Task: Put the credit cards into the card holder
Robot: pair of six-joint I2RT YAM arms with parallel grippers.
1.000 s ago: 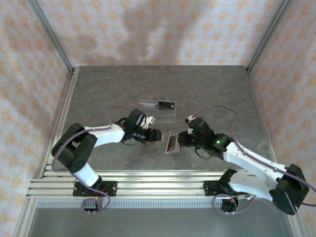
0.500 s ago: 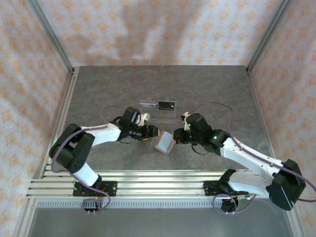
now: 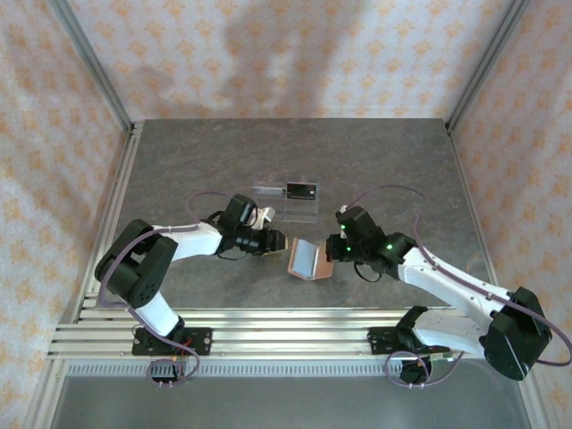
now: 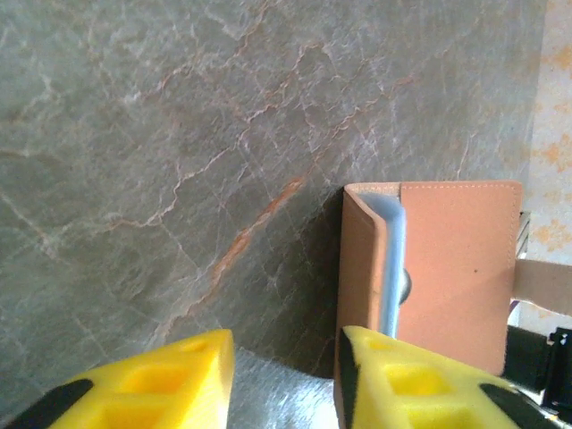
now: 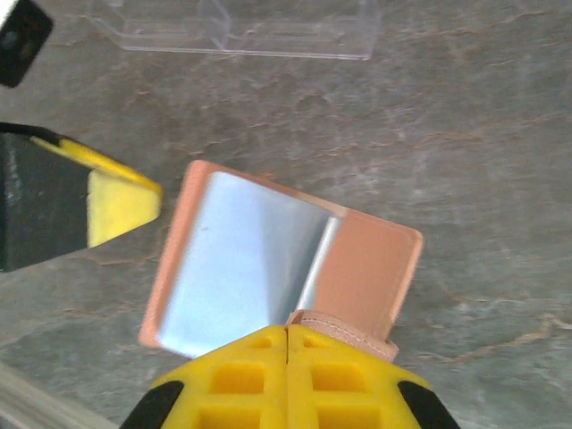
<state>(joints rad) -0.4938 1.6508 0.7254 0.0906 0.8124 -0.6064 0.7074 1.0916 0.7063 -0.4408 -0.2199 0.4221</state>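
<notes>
The reddish-brown card holder (image 3: 313,264) hangs open just above the table's middle. My right gripper (image 5: 286,331) is shut on its snap tab. Pale grey-blue plastic sleeves lie inside the holder, and their edge shows in the fold (image 4: 394,259). My left gripper (image 4: 286,349) stands open, with bare table between its fingers. Its right finger (image 4: 411,375) overlaps the holder's near flap (image 4: 362,268). From above, the left gripper (image 3: 279,242) sits just left of the holder and the right gripper (image 3: 329,250) just right of it. The black credit card (image 3: 302,190) rests on the clear stand behind.
A clear plastic stand (image 3: 288,204) sits on the table just behind the two grippers; its edge shows again (image 5: 241,27). The grey marbled table (image 3: 179,170) is walled on three sides. A metal rail (image 3: 268,335) runs along the near edge.
The holder has turned in my right gripper from edge-on to showing its open inside with the pale sleeves. My left gripper's jaws have narrowed and it stays beside the holder.
</notes>
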